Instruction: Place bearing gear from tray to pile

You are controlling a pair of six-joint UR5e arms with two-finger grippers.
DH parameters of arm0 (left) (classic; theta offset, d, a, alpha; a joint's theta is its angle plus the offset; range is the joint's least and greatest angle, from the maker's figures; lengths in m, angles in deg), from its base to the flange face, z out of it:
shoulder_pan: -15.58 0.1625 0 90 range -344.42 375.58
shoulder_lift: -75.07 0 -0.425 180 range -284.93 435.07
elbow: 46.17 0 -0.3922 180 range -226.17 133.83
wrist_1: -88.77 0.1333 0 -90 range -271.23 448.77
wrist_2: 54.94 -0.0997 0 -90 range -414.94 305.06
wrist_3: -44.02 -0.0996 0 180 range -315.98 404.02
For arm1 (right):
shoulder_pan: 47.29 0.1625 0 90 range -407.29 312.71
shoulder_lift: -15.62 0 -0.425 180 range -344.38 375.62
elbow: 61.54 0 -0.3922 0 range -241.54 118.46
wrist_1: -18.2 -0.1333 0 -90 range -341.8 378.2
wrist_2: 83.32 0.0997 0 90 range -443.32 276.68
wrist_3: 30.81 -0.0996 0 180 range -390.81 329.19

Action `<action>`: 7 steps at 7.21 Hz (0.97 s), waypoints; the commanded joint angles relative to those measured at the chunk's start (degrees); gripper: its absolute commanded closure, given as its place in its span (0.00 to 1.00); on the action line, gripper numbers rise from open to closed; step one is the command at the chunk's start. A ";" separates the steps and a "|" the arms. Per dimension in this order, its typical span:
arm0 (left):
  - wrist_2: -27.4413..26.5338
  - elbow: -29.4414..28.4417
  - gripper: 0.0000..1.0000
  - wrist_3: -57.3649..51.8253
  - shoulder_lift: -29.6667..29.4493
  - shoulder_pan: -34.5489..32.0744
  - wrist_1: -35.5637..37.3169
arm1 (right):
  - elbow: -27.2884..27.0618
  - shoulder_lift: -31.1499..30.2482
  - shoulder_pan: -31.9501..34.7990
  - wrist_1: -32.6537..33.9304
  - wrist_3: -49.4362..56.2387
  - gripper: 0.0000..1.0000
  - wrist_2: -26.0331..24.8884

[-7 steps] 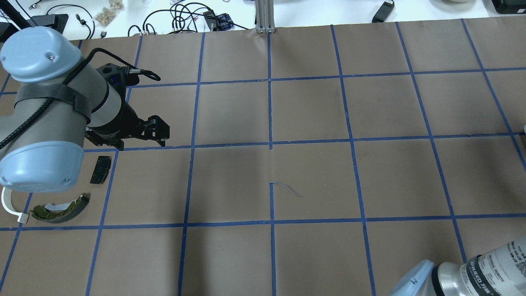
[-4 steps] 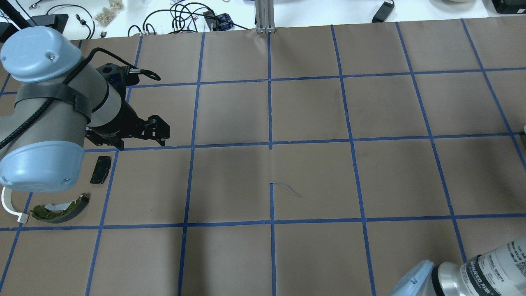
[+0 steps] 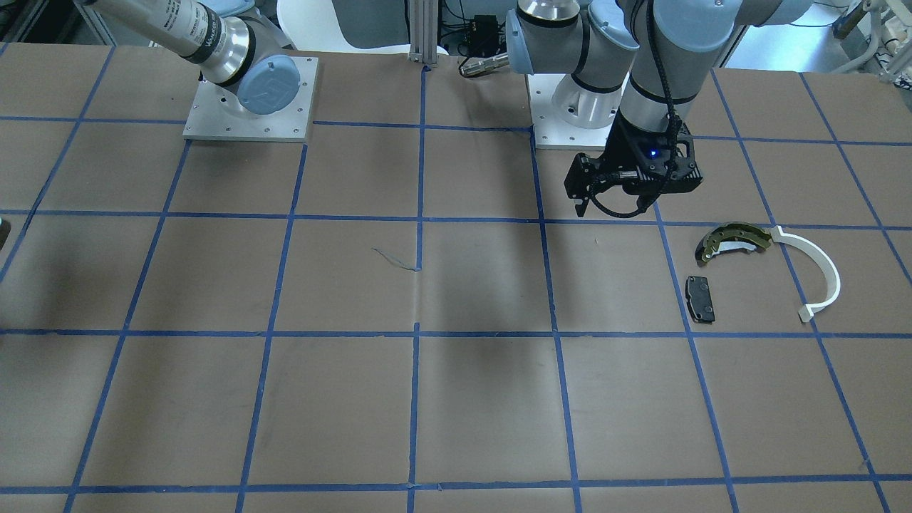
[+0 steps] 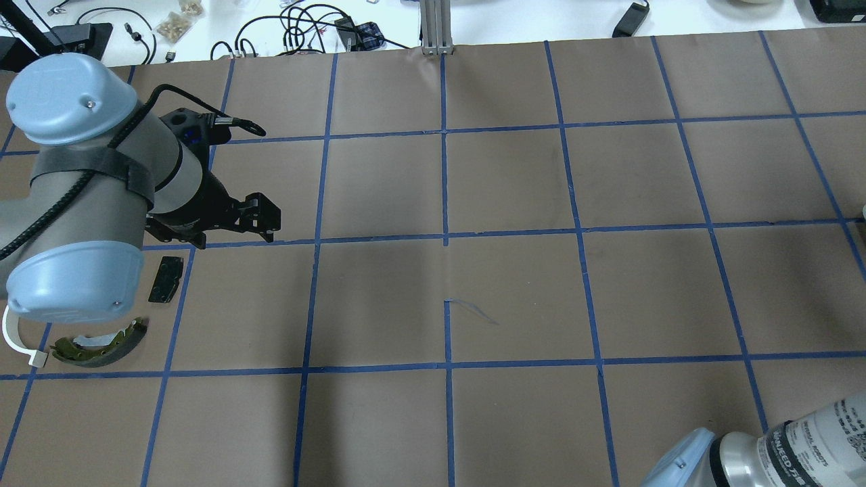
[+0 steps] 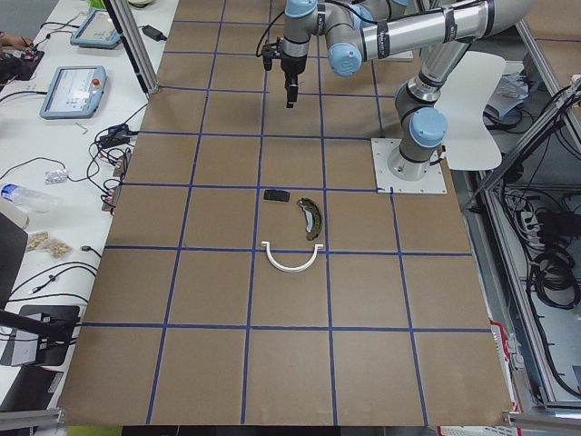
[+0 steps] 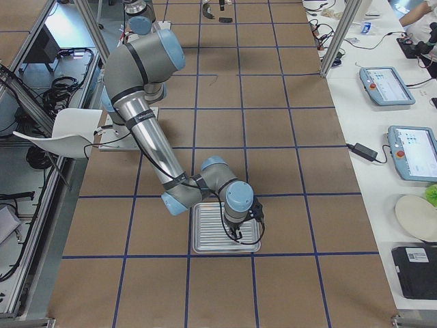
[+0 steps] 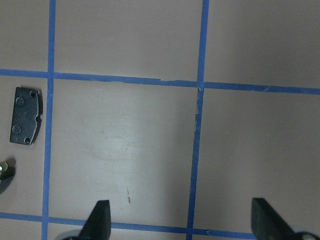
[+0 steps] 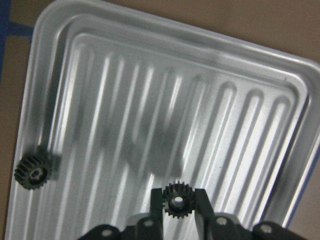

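In the right wrist view my right gripper [image 8: 178,202] is shut on the bearing gear [image 8: 178,199], a small black toothed part, over the ribbed metal tray [image 8: 235,115]. I cannot tell whether the gear touches the tray floor. The tray also shows in the exterior right view [image 6: 205,236]. The pile lies at the table's left: an olive-gold shoe [image 4: 101,346], a white arc strip [image 4: 12,335] and a dark grey pad [image 4: 166,279]. My left gripper [image 4: 266,220] hovers open and empty just beyond the pad, which also shows in the left wrist view [image 7: 26,115].
A second, larger dark gear [image 8: 34,172] lies at the tray's left edge. Blue tape lines grid the brown table cover. Cables and small items lie on the white bench [image 4: 304,27] beyond the table's far edge.
The left arm's elbow has shifted slightly to the right; its gripper stays open at about the same spot. The pile has not moved.
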State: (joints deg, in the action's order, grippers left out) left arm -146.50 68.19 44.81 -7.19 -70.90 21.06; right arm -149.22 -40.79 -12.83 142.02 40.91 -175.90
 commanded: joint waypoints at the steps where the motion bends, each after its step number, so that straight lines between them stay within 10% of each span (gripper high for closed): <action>1: -0.02 0.86 0.00 0.00 0.34 0.00 0.91 | -1.00 -7.36 5.93 -2.43 -1.23 0.97 -0.15; 7: 0.15 -4.65 0.00 0.00 2.01 1.05 -9.42 | -8.30 -16.97 48.95 -13.52 -56.06 0.95 5.82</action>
State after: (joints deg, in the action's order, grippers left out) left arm -146.37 66.28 44.87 -5.37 -70.30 16.27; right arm -156.91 -56.98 26.12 128.90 -1.11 -171.42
